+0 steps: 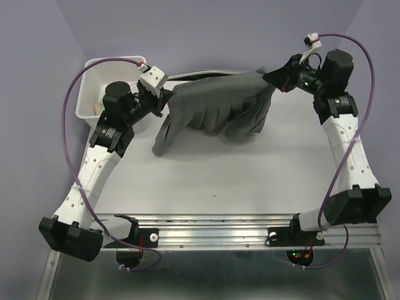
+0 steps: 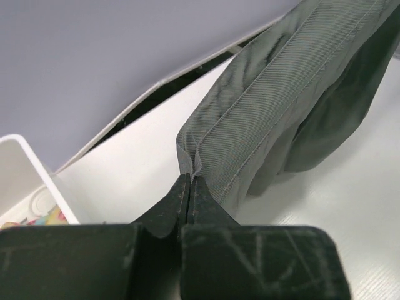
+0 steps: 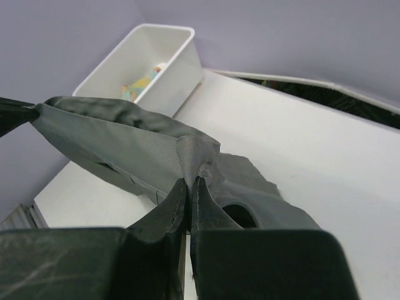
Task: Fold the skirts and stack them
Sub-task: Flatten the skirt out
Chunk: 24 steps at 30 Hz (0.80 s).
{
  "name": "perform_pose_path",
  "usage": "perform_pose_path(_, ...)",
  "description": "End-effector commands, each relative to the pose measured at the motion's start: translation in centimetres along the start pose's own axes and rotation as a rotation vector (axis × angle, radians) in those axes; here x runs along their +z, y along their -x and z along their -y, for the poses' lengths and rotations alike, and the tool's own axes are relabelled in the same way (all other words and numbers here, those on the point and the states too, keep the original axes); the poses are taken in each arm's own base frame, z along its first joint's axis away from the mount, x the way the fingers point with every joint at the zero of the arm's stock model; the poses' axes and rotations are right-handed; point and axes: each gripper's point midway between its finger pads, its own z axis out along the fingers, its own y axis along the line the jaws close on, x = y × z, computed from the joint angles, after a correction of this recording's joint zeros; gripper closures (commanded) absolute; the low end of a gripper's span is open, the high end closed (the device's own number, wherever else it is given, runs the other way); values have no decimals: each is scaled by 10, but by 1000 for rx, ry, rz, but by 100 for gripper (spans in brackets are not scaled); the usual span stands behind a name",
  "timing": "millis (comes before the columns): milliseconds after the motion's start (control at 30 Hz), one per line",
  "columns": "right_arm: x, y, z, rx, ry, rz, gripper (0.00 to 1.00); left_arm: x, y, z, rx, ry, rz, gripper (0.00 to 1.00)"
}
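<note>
you had the skirt (image 1: 219, 106) lifted by its top edge and strung between the two arms at the far side of the tabletop (image 1: 212, 175). its lower folds hung down and, as far as the overhead view showed, were clear of the surface. your left pincer (image 2: 189, 178) was clamped right down on a corner of the stitched edge, with the cloth pinched between the tips and no gap showing. your right pincer (image 3: 189, 182) was closed just as tight on a bunched bit of the edge at the other end, and the fabric puckered above its tips. the cloth between them sagged a little rather than running taut. a white bin (image 1: 112, 60) sat at the far left corner, just beside the left arm, holding something colourful that was too small to make out. only this one skirt was in view, and no folded stack. by my reading you were at the lift-and-spread step, with the garment gripped at both ends ahead of its first fold. the next move probably called for drawing the pincers apart to take out the sag, then lowering them together so the hem landed first and the pleats lay flat. the risk i'd flag was either thin pinch slipping under too hard a pull.
</note>
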Motion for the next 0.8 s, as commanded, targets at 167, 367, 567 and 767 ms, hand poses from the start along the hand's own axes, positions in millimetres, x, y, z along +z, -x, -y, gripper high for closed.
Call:
perform_pose_path(167, -90, 63, -41, -218, -188, 294, 99, -100, 84, 44, 135, -91, 294, 100)
perform_pose_path(367, -117, 71, -61, -258, -221, 303, 99, -121, 90, 62, 115, -157, 275, 100)
perform_pose_path(567, -67, 24, 20, -148, -351, 125, 99, -59, 39, 37, -41, -126, 64, 100)
perform_pose_path(767, 3, -46, 113, -16, -420, -78, 60, 39, -28, -11, -151, -19, -132, 74)
